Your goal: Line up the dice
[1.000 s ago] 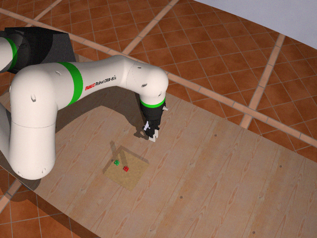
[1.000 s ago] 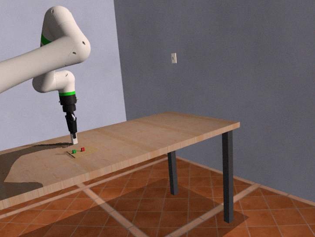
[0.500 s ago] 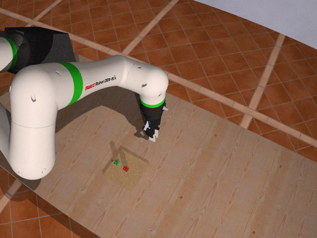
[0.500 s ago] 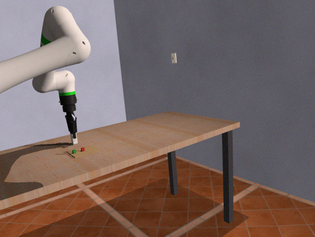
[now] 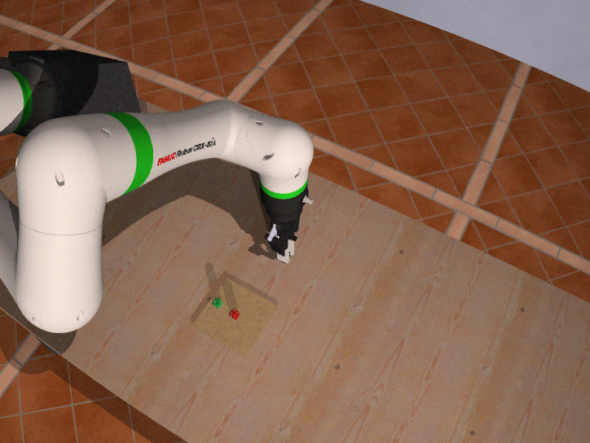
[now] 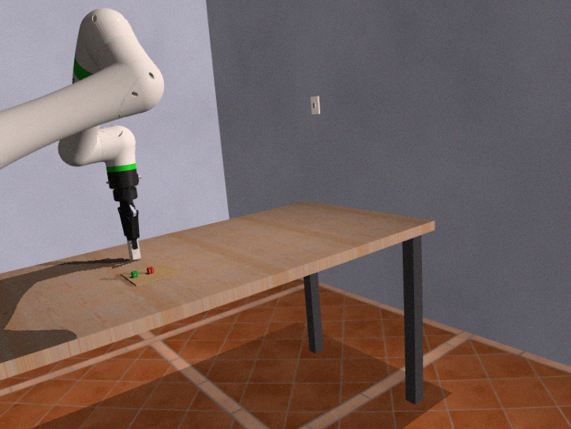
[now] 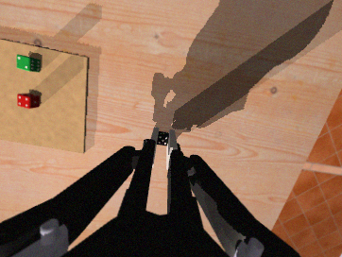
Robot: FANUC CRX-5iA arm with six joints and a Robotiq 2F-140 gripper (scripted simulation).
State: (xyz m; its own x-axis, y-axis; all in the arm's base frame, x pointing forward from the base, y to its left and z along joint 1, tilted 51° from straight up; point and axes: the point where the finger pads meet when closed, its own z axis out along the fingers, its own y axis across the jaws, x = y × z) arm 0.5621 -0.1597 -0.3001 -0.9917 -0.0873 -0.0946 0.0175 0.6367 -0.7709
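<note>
A tan mat [image 5: 232,319] lies flat on the wooden table; it also shows in the wrist view [image 7: 42,94] and in the exterior view [image 6: 150,274]. On it lie a green die [image 5: 217,303] [image 7: 28,62] [image 6: 134,274] and a red die [image 5: 234,314] [image 7: 28,100] [image 6: 150,270], a short way apart. My gripper [image 5: 284,258] [image 6: 134,253] [image 7: 162,136] points down beside the mat, off its far side. It is shut on a black die [image 7: 162,138] with white pips, held between the fingertips close above the table. The black die is hidden in the top and exterior views.
The table's edge and the tiled floor [image 7: 321,179] lie to the right in the wrist view. The arm's shadow falls across the table.
</note>
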